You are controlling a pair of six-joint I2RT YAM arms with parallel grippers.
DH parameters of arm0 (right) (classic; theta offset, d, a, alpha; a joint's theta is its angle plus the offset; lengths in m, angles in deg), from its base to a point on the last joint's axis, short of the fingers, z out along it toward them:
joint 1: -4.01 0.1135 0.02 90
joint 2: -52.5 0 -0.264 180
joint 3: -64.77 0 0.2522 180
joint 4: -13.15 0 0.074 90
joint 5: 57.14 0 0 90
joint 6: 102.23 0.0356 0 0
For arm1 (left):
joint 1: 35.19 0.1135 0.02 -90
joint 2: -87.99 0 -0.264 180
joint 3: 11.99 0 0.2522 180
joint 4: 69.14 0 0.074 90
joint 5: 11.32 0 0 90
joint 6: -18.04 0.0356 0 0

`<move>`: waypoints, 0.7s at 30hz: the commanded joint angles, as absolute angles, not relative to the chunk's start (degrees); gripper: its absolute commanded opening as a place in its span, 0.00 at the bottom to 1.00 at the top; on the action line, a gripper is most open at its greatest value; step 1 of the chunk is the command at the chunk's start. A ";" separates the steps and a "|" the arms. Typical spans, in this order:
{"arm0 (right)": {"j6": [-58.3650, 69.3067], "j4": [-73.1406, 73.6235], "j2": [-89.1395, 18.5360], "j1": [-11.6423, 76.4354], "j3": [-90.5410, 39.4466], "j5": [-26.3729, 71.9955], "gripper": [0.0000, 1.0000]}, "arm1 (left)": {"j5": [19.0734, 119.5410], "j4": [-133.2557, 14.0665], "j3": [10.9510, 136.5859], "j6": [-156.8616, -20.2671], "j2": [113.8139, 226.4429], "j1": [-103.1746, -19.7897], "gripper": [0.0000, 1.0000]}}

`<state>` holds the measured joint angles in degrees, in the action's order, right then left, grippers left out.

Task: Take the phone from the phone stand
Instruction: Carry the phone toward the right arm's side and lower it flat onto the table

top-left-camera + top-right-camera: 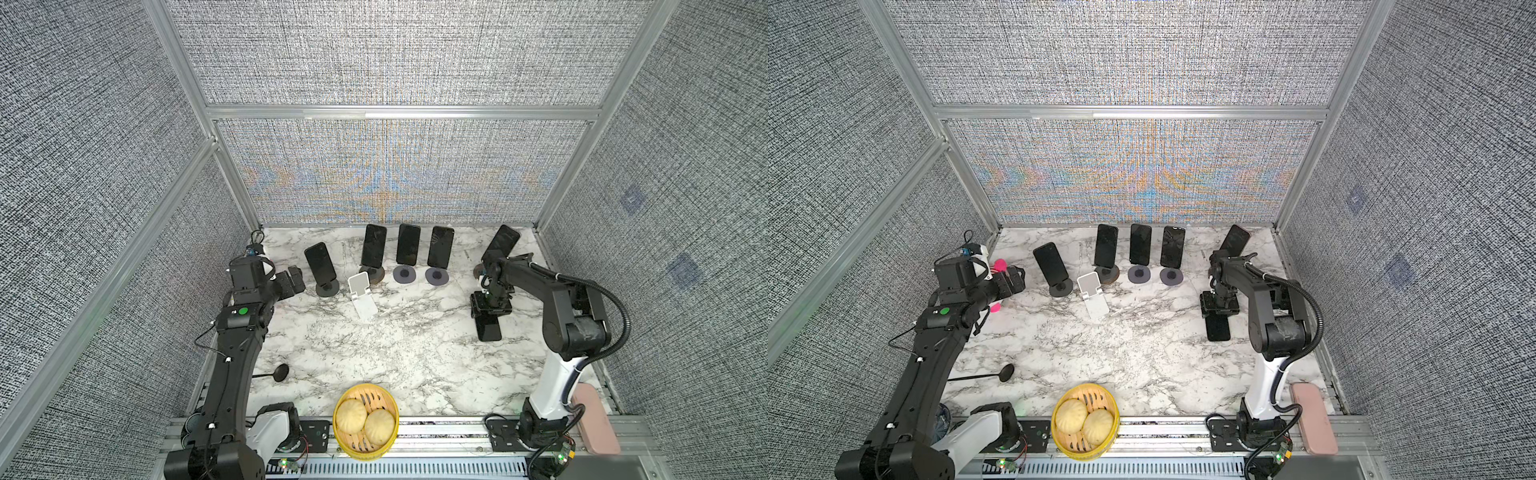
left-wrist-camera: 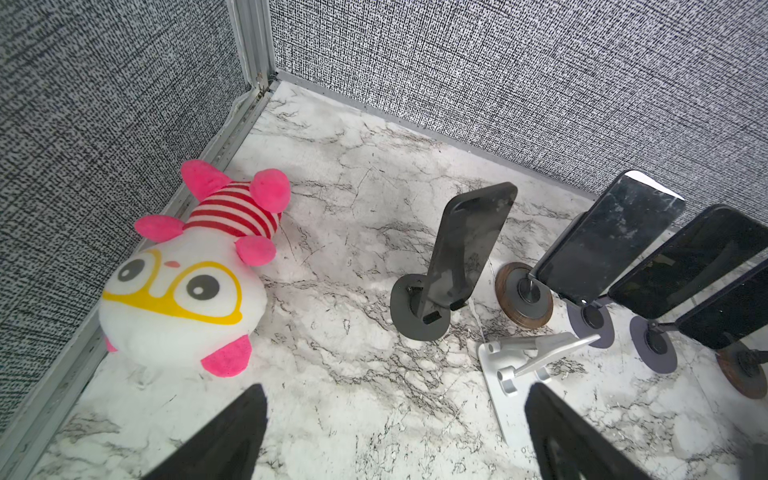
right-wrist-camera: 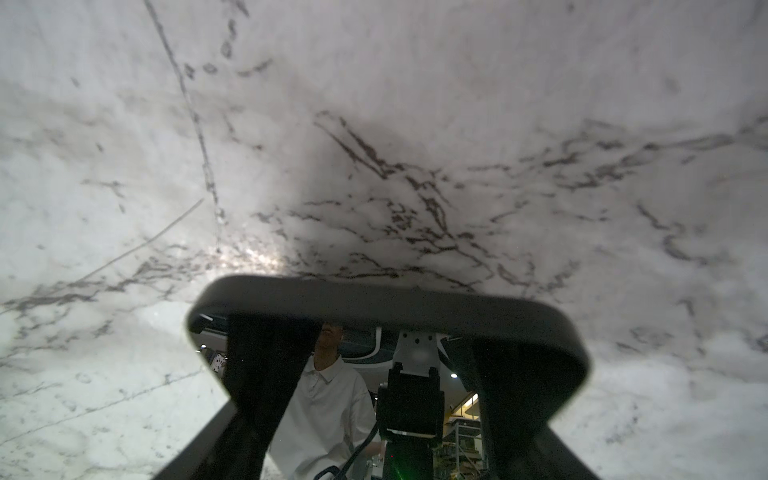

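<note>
A black phone (image 1: 489, 328) lies flat on the marble table (image 1: 415, 353) at the right. My right gripper (image 1: 490, 311) points down over its far end, opening to let go of the phone with a finger at each long side. In the right wrist view the phone's glossy screen (image 3: 374, 299) fills the space between the fingers (image 3: 266, 374). A white folding phone stand (image 1: 362, 297) stands empty near the middle. Several other black phones (image 1: 374, 246) lean on round stands (image 1: 404, 274) along the back. My left gripper (image 1: 297, 280) hangs open at the left and holds nothing; its fingertips (image 2: 249, 407) show over bare marble.
A yellow steamer basket (image 1: 340, 436) with two buns sits at the front edge. A black spoon (image 1: 278, 372) lies at front left. A pink and white plush toy (image 2: 187, 282) lies in the back left corner. A pink flat object (image 1: 594, 419) rests on the right front rail.
</note>
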<state>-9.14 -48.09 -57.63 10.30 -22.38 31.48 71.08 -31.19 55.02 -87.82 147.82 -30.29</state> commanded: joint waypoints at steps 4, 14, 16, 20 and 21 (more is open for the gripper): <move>-8.71 -48.07 -58.34 10.30 -22.03 31.19 0.75 | 70.96 -31.03 55.64 -86.78 147.97 -30.32 0.98; -8.45 -48.66 -58.16 10.27 -22.20 31.58 0.83 | 72.98 -30.69 55.64 -86.34 148.15 -30.44 0.98; -8.44 -49.09 -58.02 10.27 -22.43 31.72 0.83 | 73.14 -30.64 55.65 -86.28 148.11 -30.55 0.98; -7.34 -49.38 -53.95 10.27 -21.45 32.31 0.87 | 75.88 -30.62 55.37 -85.64 148.62 -31.77 0.99; -6.81 -49.47 -52.70 10.29 -21.10 32.42 0.88 | 77.05 -30.62 55.45 -85.54 148.71 -32.58 0.99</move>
<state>-8.17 -48.36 -55.09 10.38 -21.53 32.04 74.23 -30.77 55.11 -86.72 148.45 -31.55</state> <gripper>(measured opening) 0.873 0.987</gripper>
